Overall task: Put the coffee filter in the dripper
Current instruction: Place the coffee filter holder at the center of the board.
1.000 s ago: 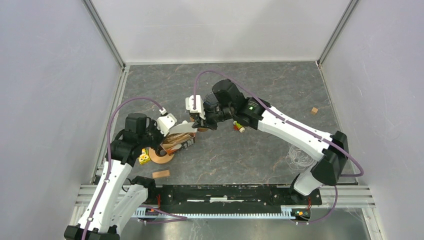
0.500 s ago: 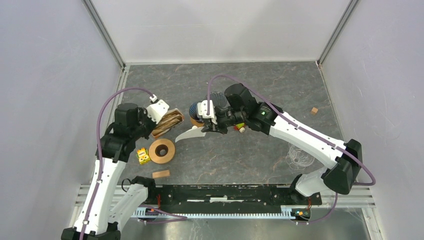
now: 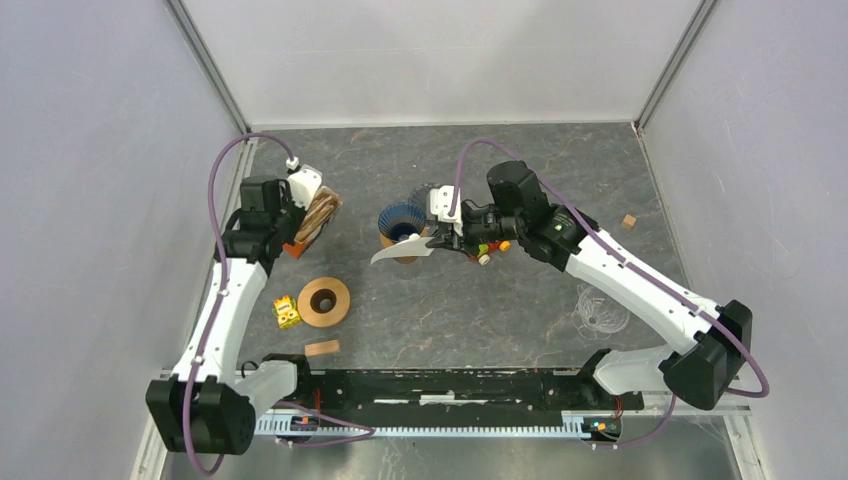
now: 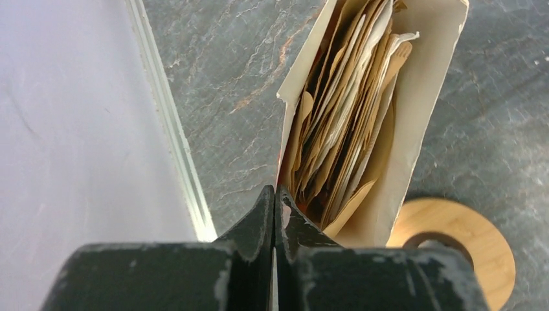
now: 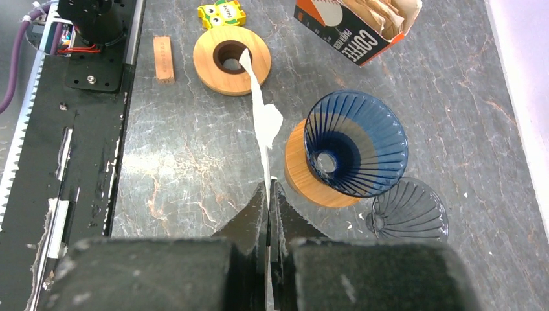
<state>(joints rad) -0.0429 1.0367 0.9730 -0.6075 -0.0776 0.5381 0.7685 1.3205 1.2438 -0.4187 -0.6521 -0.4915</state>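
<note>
Beside the blue dripper hangs the white coffee filter, not inside it yet. The right gripper pinches the filter (both fingers squeezed tight on the paper). The blue dripper sits on a round wooden base. Over on the left, the left gripper is clamped on one wall of the box of brown filters. Nearer the front lie a wooden ring, a yellow toy and a small wooden block.
</note>
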